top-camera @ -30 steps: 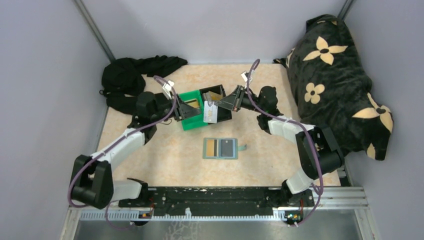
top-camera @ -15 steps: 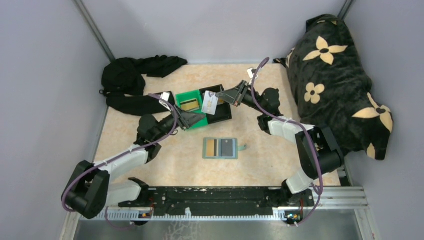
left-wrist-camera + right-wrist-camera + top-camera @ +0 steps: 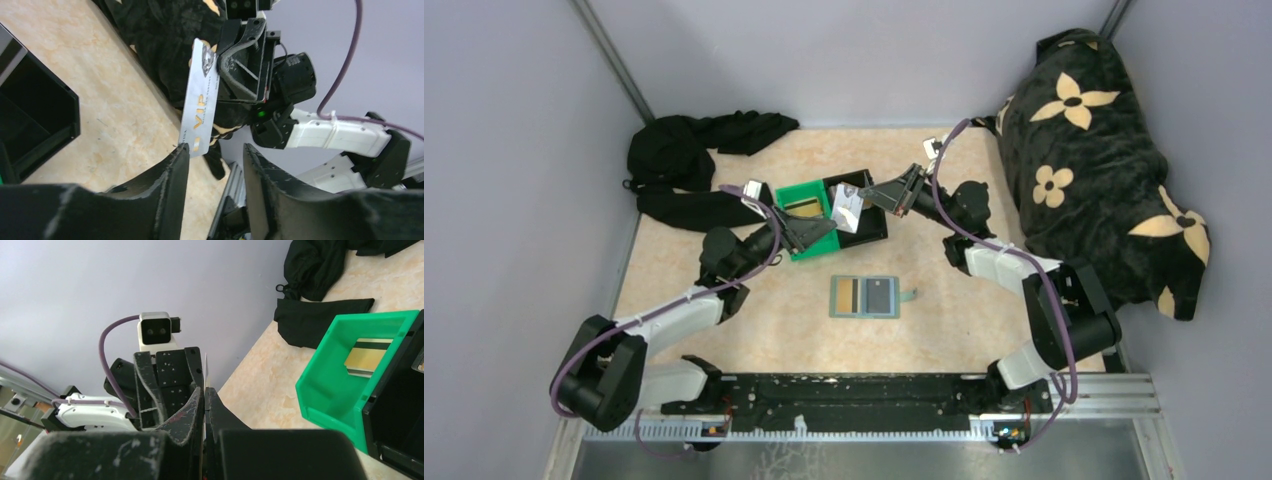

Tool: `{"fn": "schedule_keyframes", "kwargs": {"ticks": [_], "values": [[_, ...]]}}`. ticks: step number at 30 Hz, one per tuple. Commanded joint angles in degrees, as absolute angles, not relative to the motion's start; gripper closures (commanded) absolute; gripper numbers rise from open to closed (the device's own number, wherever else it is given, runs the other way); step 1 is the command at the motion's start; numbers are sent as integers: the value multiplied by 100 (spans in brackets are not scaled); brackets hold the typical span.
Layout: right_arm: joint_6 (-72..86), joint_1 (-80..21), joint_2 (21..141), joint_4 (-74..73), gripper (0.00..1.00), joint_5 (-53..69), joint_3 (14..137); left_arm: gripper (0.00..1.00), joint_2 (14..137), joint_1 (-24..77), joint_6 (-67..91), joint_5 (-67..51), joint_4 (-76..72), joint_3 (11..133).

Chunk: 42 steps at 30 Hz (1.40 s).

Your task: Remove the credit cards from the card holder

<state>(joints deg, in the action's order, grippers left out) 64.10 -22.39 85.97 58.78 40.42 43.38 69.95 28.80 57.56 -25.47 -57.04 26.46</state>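
The right hand [image 3: 862,204] is clamped on a pale grey card [image 3: 200,105] and holds it on edge in the air. It is well apart from the wallet [image 3: 865,315], which lies open on the counter [image 3: 754,320] with two more cards [image 3: 879,294] in it. The left hand [image 3: 212,165] has its jaws apart, and the card's low corner is just beside one finger [image 3: 172,170]. If the right hand lets go before the left closes, the card likely drops. A closing finger could also knock it askew.

card [image 3: 801,208] in left bin [image 3: 796,190] | card holder [image 3: 865,297] before it

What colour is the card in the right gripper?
Silver-grey card with gold VIP lettering; shows best in the left wrist view.
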Motion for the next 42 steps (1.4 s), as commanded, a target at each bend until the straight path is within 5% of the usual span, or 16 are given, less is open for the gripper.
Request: {"fn": "schedule_keyframes", "kwargs": {"ticks": [1,23,28,31,34,42], "values": [[6294,-2268,8444,6157,100,4136,4536,45,6758,2919,5637,-2372,-5808,2624],[6147,-2224,8235,5935,100,4267,4465,44,7021,2988,5519,-2432,-5872,2766],[6288,-2224,8351,6137,100,4314,4482,57,7151,3135,5483,-2553,-5980,2827],[6322,-2223,8346,6171,100,4339,4508,84,7212,3146,5501,-2567,-6038,2830],[6298,-2223,8309,6134,100,4342,4509,100,7216,3146,5548,-2554,-6056,2832],[6269,-2216,8270,6150,100,4289,4366,100,6607,2993,5392,-2257,-5734,2633]]}}
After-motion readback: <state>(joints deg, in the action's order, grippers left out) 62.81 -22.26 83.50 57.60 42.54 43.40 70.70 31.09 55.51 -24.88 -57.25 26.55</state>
